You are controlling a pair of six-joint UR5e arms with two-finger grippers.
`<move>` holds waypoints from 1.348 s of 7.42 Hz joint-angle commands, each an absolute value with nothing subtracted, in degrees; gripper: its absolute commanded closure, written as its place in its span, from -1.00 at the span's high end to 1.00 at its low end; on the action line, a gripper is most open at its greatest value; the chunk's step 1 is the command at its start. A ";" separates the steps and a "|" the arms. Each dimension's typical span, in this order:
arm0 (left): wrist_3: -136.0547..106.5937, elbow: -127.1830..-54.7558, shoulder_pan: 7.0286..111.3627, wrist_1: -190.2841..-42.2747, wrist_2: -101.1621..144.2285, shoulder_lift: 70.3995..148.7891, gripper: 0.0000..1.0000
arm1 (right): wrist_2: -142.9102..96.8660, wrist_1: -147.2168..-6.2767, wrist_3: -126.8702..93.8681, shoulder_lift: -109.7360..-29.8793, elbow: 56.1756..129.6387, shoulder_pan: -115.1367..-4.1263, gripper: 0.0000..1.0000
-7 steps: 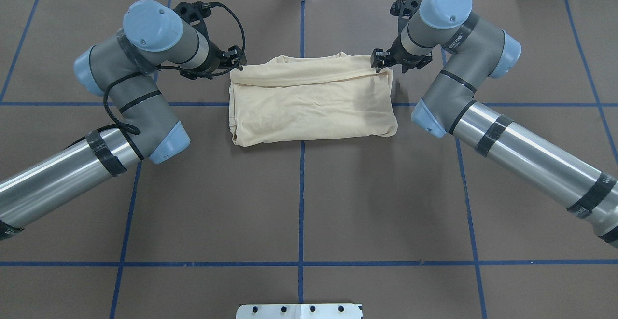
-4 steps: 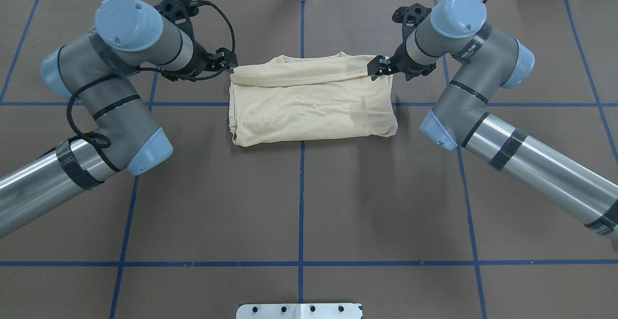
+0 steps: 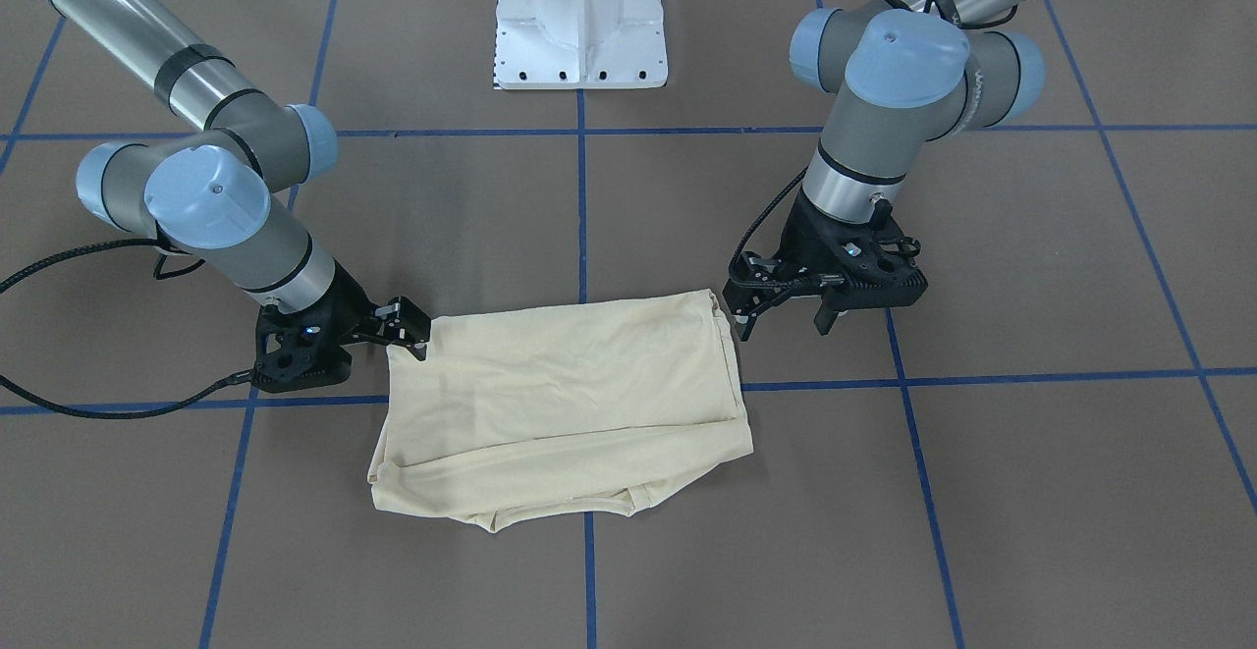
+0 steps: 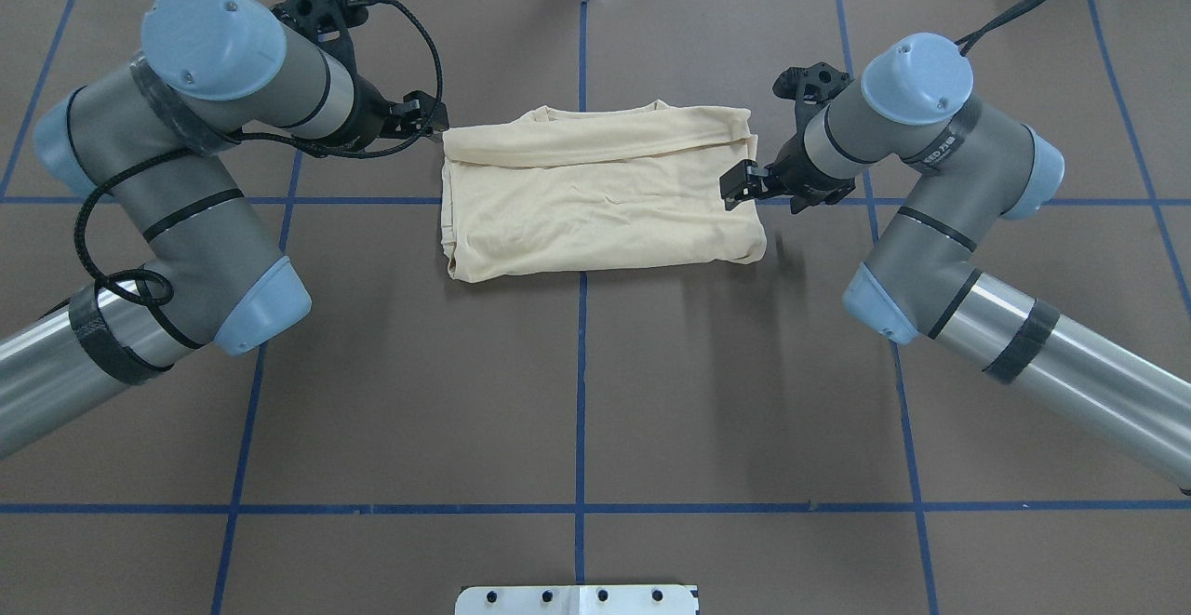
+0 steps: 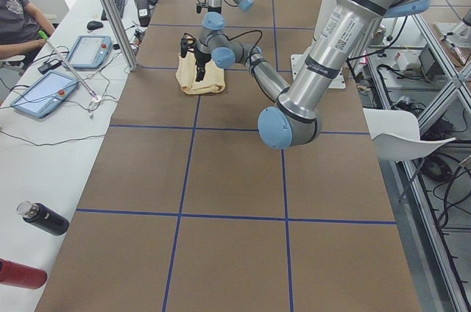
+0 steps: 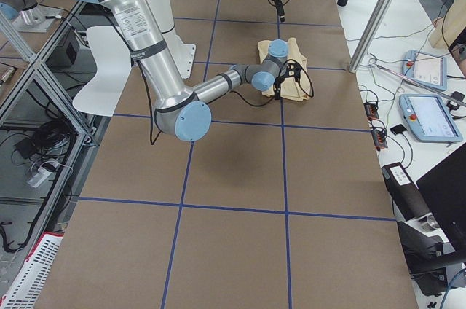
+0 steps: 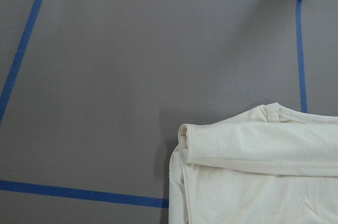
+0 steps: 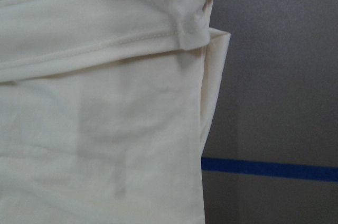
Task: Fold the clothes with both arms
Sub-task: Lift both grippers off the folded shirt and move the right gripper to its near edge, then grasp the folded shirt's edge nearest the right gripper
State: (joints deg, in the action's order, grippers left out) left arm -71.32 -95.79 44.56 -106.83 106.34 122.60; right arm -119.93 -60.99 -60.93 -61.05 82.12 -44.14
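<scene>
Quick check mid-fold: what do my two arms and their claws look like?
Both the left arm and right arm are silver-grey tubes with light blue joint caps and black tape bands. A braided black cable runs to each black skeletal claw, left claw and right claw.

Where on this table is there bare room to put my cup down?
Widest: the brown stretch between the folded T-shirt and the white base plate. Narrower: the strip beyond the collar to the table's far edge. Crowded: the shirt's two ends, where the left hand and right hand sit.
</scene>
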 commanded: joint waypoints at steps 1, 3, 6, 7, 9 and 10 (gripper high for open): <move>-71.45 -96.06 44.56 -106.87 106.26 122.17 1.00 | -119.88 -61.08 -61.26 -61.08 81.74 -42.19 0.97; -71.46 -96.06 44.47 -106.87 106.26 121.91 1.00 | -119.97 -61.17 -62.22 -60.91 81.74 -41.31 0.75; -71.37 -95.98 44.47 -106.87 106.17 121.90 1.00 | -119.88 -61.08 -64.07 -60.73 81.74 -40.78 -1.00; -71.37 -95.98 44.47 -106.87 106.17 121.90 1.00 | -119.97 -61.08 -63.99 -61.17 81.74 -40.69 -1.00; -71.37 -95.98 44.47 -106.87 106.17 121.90 0.99 | -120.50 -61.08 -63.90 -61.96 82.70 -41.39 -1.00; -71.37 -95.98 44.47 -106.87 106.17 121.90 0.99 | -120.67 -61.08 -63.81 -65.01 86.19 -41.74 -1.00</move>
State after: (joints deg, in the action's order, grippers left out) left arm -71.37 -95.98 44.47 -106.88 106.17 121.90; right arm -120.41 -61.11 -63.91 -62.44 83.23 -41.27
